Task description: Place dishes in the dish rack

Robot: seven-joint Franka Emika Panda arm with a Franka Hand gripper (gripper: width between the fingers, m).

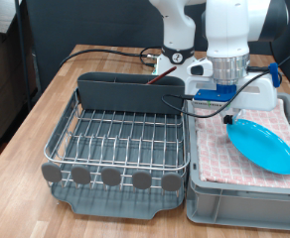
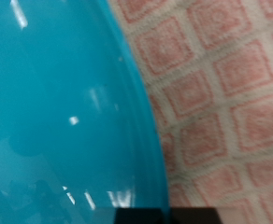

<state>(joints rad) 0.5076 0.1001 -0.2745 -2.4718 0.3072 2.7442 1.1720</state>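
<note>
One round light-blue plate [image 1: 265,145] lies on the red-checked cloth [image 1: 219,154] lining the grey crate [image 1: 246,203], at the exterior view's right. The silver wire dish rack [image 1: 118,139] stands beside it, at the left. The robot's gripper [image 1: 227,114] holds the plate's edge; its fingers are closed on it.

Wooden worktop [image 1: 95,69], grey crate [image 1: 246,206] on the exterior view's right w/ red-checked cloth [image 1: 224,151] lining it, black cables [image 1: 105,52] at back.
</note>
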